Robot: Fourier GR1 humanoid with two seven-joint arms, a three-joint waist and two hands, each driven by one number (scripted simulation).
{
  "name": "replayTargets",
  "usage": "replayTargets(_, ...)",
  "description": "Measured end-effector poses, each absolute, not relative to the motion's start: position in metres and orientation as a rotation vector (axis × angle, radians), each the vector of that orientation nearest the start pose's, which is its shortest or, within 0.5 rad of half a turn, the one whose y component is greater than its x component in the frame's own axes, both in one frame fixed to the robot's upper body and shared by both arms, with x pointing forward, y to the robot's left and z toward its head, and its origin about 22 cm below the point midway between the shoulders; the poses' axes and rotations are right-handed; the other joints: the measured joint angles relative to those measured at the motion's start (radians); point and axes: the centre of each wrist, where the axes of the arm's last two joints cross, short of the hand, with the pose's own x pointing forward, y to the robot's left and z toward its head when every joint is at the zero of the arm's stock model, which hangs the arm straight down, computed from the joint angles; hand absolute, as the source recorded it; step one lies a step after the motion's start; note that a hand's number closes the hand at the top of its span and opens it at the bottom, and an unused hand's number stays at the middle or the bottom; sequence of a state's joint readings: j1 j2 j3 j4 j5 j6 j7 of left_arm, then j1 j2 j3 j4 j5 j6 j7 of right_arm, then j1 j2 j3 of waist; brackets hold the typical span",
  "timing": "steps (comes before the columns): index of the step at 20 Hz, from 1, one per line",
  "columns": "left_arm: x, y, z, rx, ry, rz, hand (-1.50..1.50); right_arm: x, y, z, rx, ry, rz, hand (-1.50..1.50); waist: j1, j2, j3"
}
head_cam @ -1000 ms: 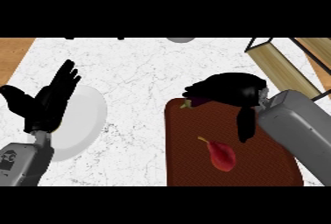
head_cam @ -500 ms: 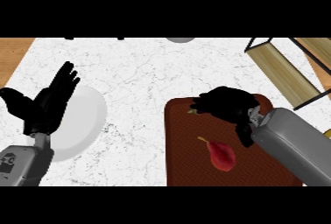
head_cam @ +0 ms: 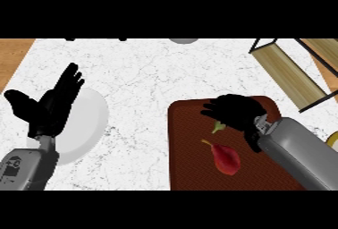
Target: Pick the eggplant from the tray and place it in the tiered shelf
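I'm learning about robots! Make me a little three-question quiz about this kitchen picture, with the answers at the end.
1. True or false: the red pepper lies on the white plate.
2. Which hand is over the dark red tray? A) left hand B) right hand C) both
3. Fill in: the wooden tiered shelf stands at the counter's far ____ side.

Key:
1. False. The pepper lies on the tray.
2. B. The right hand curls over the tray's far end, with a green stem showing beneath it; the left hand rests open over the plate.
3. Right.
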State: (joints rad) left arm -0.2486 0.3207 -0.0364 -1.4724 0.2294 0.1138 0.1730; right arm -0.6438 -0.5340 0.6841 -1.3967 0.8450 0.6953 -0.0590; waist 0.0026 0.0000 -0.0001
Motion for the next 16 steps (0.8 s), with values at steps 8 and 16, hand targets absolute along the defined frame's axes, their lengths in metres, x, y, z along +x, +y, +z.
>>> replayTargets(8, 0.301, 0.275, 0.066, 0.083, -1.527, -0.051, 0.0, 0.321, -0.175, 0.077, -0.478, -0.974, 2.169, -1.5, 0.0, 0.0, 0.0)
replayTargets(16, 0.298, 0.276, 0.069, 0.08, -1.53, -0.051, 0.0, 0.332, -0.181, 0.058, -0.474, -0.965, 2.158, -1.5, 0.002, 0.001, 0.0)
